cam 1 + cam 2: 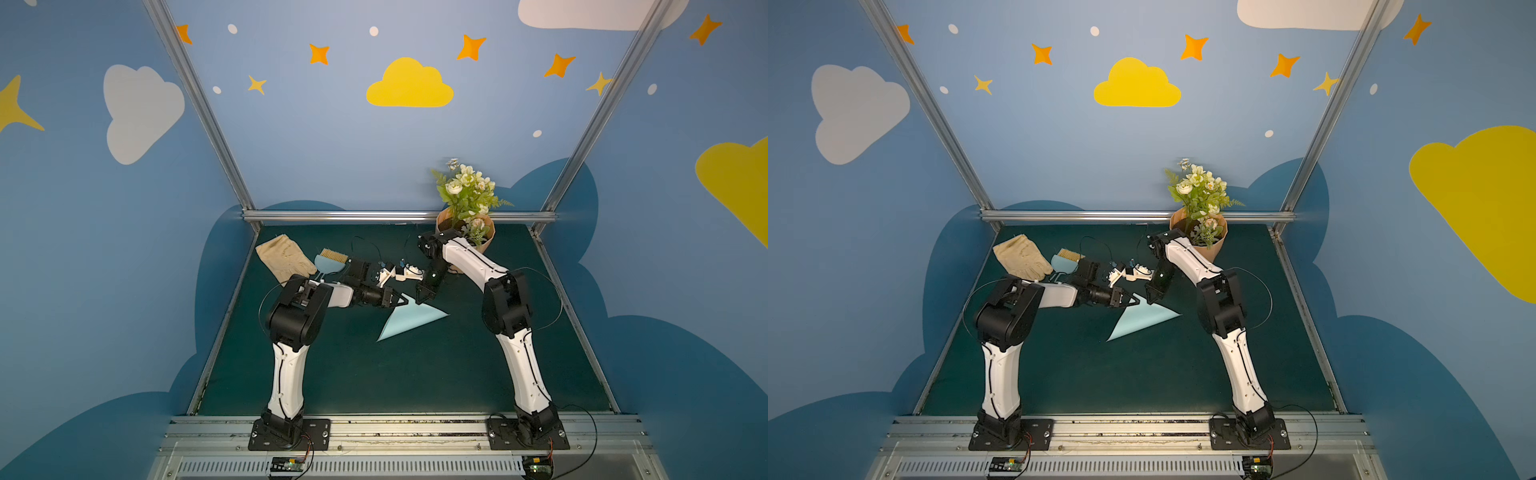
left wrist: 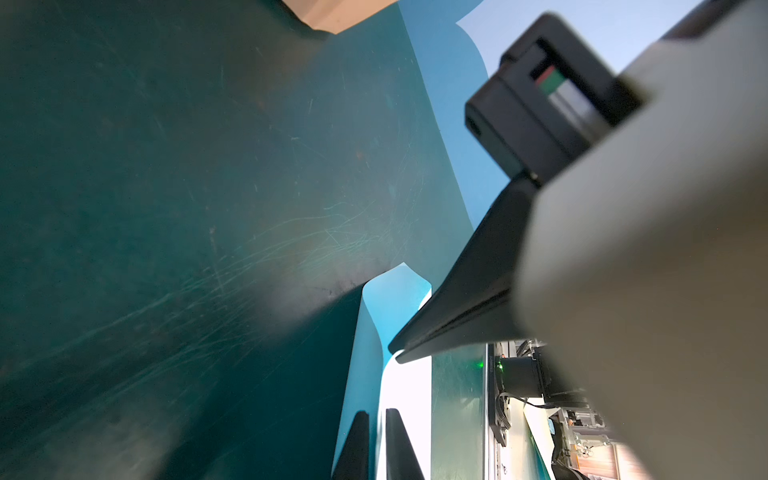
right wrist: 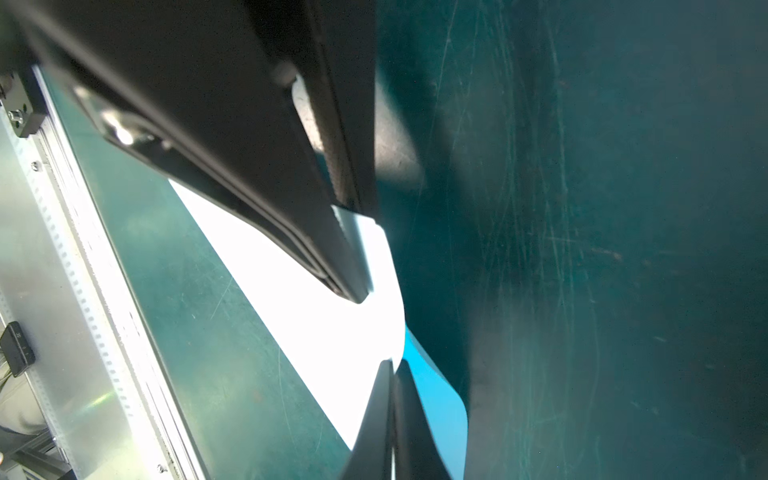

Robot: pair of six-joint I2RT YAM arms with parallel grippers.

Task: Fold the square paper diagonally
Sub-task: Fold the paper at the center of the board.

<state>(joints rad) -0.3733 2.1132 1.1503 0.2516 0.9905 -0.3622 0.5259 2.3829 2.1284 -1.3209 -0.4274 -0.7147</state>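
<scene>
- The square paper point(image 1: 411, 320) point(image 1: 1142, 320) lies as a light blue triangle on the green mat point(image 1: 374, 374), below the frame's middle in both top views, with one sharp tip aimed lower left.
- The left gripper point(image 1: 400, 300) reaches in from the left to the triangle's upper corner. In the left wrist view its fingers point(image 2: 359, 440) stand almost together, pinching a raised paper edge.
- The right gripper point(image 1: 424, 296) meets the same corner from the upper right, jaws closed. I cannot tell whether it pinches the sheet.
- A tan glove point(image 1: 282, 257) and a dustpan point(image 1: 330, 264) sit upper left of the paper, and a flower pot point(image 1: 444, 222) sits upper right.
</scene>
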